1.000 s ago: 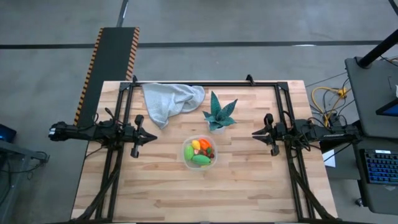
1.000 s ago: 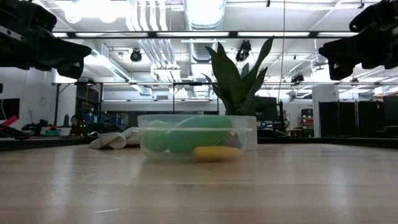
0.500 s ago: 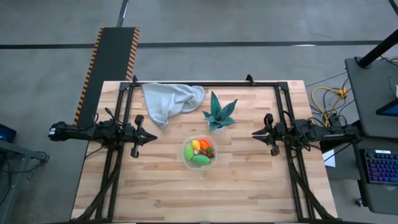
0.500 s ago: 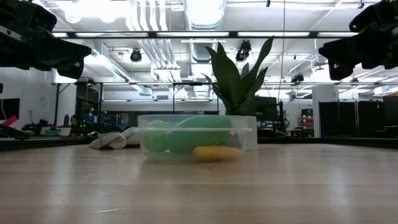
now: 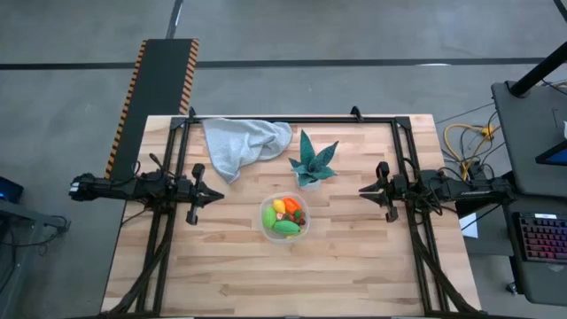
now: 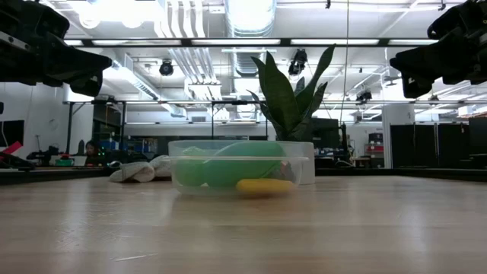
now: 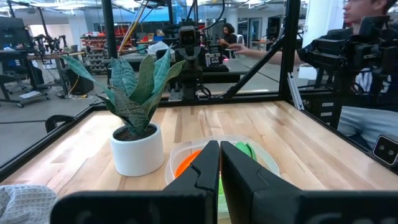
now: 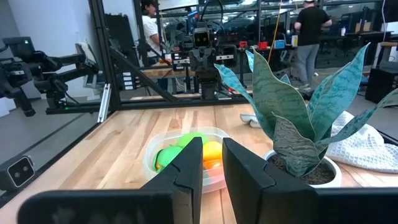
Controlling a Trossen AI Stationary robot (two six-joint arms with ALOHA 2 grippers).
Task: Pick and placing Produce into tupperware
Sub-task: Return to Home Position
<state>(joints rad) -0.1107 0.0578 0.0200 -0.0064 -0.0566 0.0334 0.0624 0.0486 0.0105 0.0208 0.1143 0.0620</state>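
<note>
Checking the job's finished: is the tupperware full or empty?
Partly full: the tupperware holds produce, green, yellow and orange pieces piled inside its clear wall. No lid is visible on it.

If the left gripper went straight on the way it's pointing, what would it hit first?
Likely the right gripper, facing it across the table. The left gripper hangs higher than the tupperware; the plant's leaves sit close beside the line, so depth leaves doubt.
</note>
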